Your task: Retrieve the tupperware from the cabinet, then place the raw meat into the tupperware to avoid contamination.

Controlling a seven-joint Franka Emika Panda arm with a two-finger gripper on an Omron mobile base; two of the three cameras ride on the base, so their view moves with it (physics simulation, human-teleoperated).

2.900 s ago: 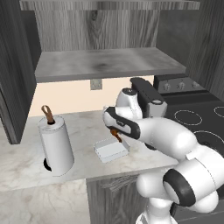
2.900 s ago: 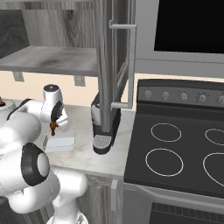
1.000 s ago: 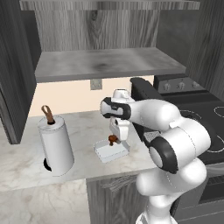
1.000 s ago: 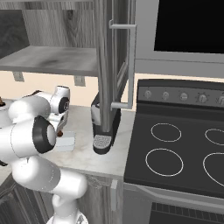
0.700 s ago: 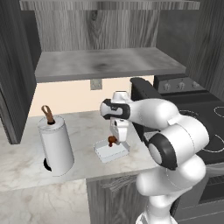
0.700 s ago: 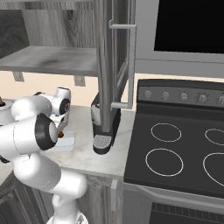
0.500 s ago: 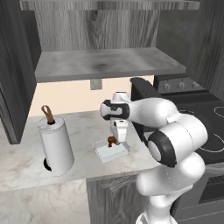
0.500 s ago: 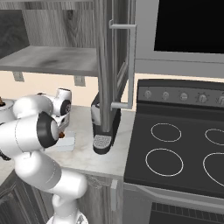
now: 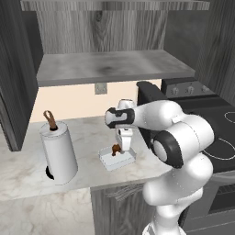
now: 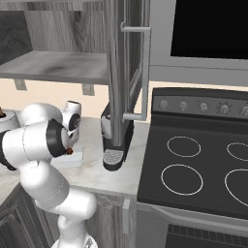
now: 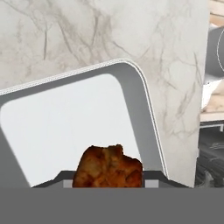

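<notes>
Meat position: raw meat (image 11: 109, 167) sits at the bottom centre of the hand view, directly at the end effector (image 9: 117, 149), and it hangs over the pale floor of the tupperware (image 11: 70, 127).
End effector state: it looks closed on the raw meat, because in the left base view the brown piece (image 9: 115, 148) is at its tip, above the tupperware (image 9: 118, 159); the jaws themselves I cannot see clearly.
Tupperware position: it rests on the marble table (image 9: 27, 165), centre of the left base view, between the paper-towel roll (image 9: 58, 153) at the left and the dark stove (image 10: 193, 169) at the right.
Risk, release: if the meat is let go while it is not low enough, it may bounce or roll to the rim (image 11: 144, 109) and land on the table, which is the contamination to avoid.
Risk, contact: if the end effector goes down too far, it may push the light tupperware and shift it.
Hidden, near: fingertips are cut off at the bottom of the hand view.
Hidden, middle: in the right base view the robot's own arm covers most of the tupperware (image 10: 72, 157).
Hidden, far: cabinet (image 9: 110, 69) is open with its grey shelf at the top of the frame; its door (image 10: 127, 72) is seen edge-on only.
</notes>
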